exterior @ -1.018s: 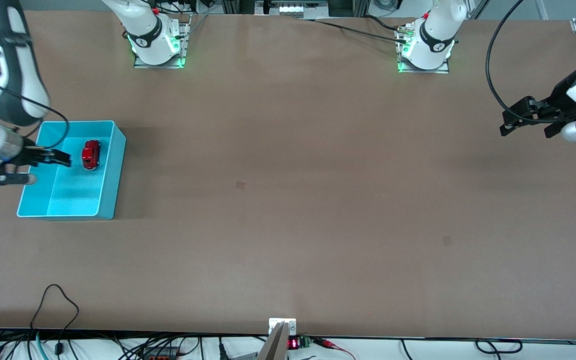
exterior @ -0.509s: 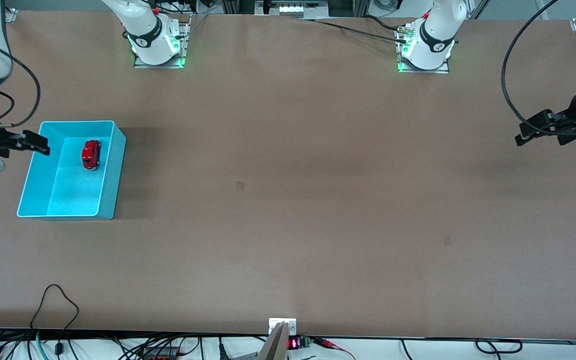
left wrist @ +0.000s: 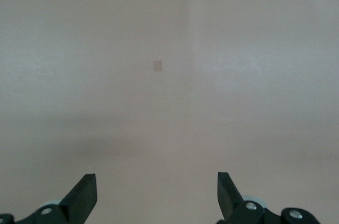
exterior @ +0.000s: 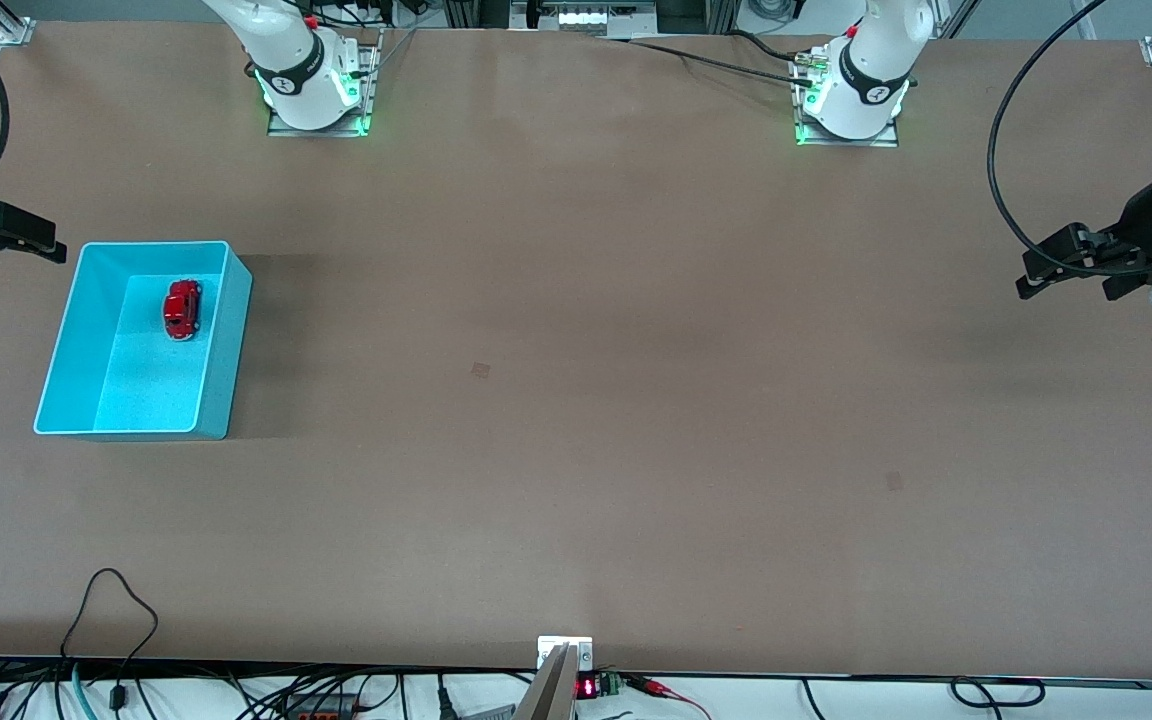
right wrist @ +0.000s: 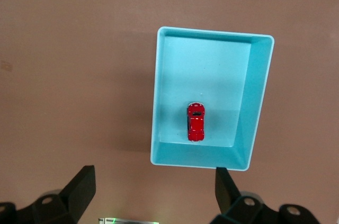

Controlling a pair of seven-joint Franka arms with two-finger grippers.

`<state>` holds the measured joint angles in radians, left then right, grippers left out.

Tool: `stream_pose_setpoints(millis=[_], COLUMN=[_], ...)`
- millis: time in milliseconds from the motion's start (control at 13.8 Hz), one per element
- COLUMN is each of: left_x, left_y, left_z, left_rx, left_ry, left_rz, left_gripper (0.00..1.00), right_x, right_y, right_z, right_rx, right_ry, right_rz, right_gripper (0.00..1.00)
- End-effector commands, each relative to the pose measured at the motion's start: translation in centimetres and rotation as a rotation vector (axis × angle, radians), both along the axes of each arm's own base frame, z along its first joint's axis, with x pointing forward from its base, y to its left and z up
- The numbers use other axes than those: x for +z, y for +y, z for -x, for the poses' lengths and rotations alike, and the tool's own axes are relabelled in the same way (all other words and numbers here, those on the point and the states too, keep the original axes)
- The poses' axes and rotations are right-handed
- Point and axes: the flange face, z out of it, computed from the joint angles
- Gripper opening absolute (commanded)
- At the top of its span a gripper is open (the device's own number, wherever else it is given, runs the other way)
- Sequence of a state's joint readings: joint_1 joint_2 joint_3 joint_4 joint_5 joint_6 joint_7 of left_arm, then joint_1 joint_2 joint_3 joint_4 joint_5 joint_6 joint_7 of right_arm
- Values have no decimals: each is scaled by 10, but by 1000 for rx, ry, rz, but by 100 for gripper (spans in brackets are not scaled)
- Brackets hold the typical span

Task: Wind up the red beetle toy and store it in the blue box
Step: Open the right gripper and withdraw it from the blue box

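The red beetle toy [exterior: 182, 309] sits on its wheels inside the blue box [exterior: 221, 350], in the half farther from the front camera, close to one long wall. The box rests on the tabletop [exterior: 576, 400] at my right arm's end. My right gripper [exterior: 31, 238] hangs spread and empty above the tabletop beside the box. My left gripper [exterior: 1061, 265] hangs spread over bare tabletop at its own end.

A broad matte brown desk [exterior: 576, 400] fills the front view under soft, even light. Tangled black cables [exterior: 116, 690] run along its edge nearest the front camera.
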<state>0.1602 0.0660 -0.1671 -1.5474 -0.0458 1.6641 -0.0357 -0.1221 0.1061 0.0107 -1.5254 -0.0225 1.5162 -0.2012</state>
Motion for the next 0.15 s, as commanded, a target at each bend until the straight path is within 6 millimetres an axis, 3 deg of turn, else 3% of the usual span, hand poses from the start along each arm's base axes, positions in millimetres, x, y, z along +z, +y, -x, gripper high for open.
stream_pose_setpoints(millis=[0,73], left_x=[2,3], left_y=[-5,2], left_z=[2,2], left_rx=[-12,1], left_ry=[-5,-7], left_rz=[-18,-22], left_gripper=[100,100], right_x=[5,5], right_y=[3,3], right_z=[1,1], right_rx=[-10,-10], right_ry=[5,5], right_rz=[-20,-20], right_gripper=[100,100])
